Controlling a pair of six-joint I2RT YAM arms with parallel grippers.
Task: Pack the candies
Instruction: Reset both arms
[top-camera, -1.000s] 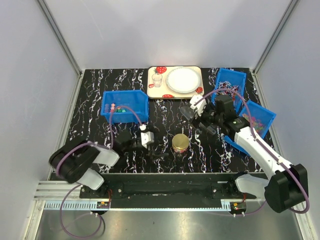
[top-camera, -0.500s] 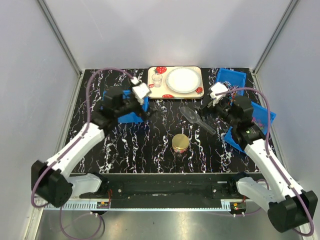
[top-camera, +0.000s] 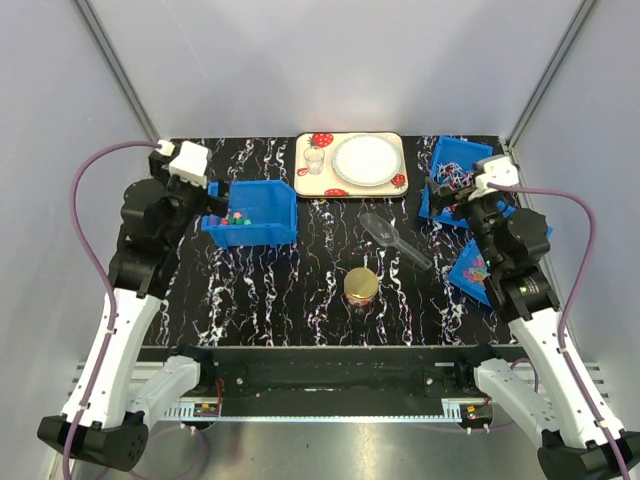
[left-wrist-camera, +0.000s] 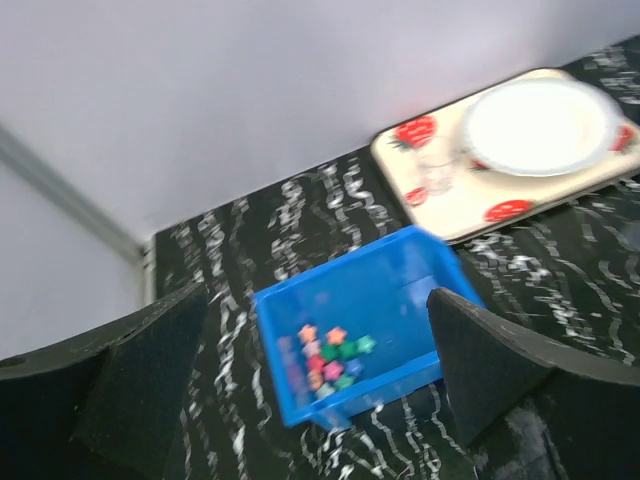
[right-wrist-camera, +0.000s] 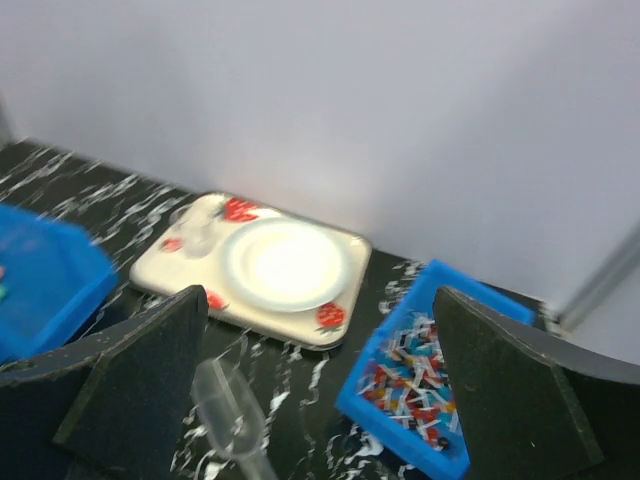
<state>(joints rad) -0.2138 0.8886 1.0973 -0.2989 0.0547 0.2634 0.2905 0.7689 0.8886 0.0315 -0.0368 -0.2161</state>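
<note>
The candies (left-wrist-camera: 330, 355), small chunky sweets in mixed bright colours, lie in a heap in the left blue bin (left-wrist-camera: 400, 290); from above the candies (top-camera: 233, 216) show in the left part of that bin (top-camera: 262, 205). My left gripper (left-wrist-camera: 318, 300) hangs open in the air above and left of the bin, nothing between its fingers; in the top view the left gripper (top-camera: 195, 200) is by the bin's left end. My right gripper (right-wrist-camera: 320, 297) is open and empty too, raised near the back right; seen from overhead, the right gripper (top-camera: 455, 192) is over a bin there.
A gold-lidded jar (top-camera: 361, 286) stands centre front, a clear scoop (top-camera: 390, 235) lies behind it. A strawberry tray (top-camera: 395, 150) holds a white plate (top-camera: 366, 159) and a small glass (top-camera: 316, 158). A blue bin of stick sweets (right-wrist-camera: 420, 380) and a tilted blue bin (top-camera: 478, 268) sit at the right.
Both arms rose from low over the table's middle and swung outward, the left to the left bin's far side, the right back to the right bins. Both grippers stayed open.
</note>
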